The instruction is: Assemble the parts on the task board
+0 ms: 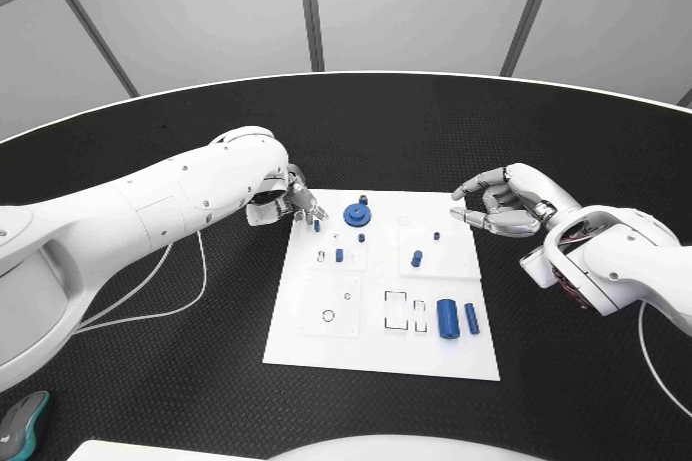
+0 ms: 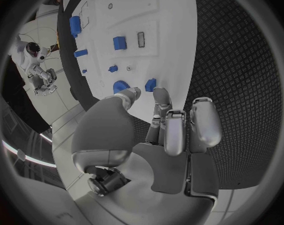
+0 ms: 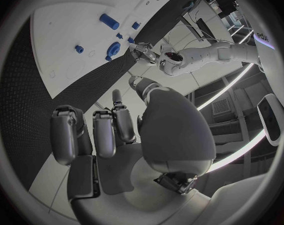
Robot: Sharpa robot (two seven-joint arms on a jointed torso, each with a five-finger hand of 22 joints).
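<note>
At task board [image 1: 310,331] top edge: left hand [image 1: 289,203] fingers poised over part [image 1: 316,223] (blue); right hand [image 1: 505,206] released.

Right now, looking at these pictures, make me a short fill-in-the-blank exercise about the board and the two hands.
1. The task board is the colour ____.
2. The hand over the board's far corner is the ____ hand.
3. The right hand hovers over the ____ table, beside the board.

Missing words: white; left; black
</note>
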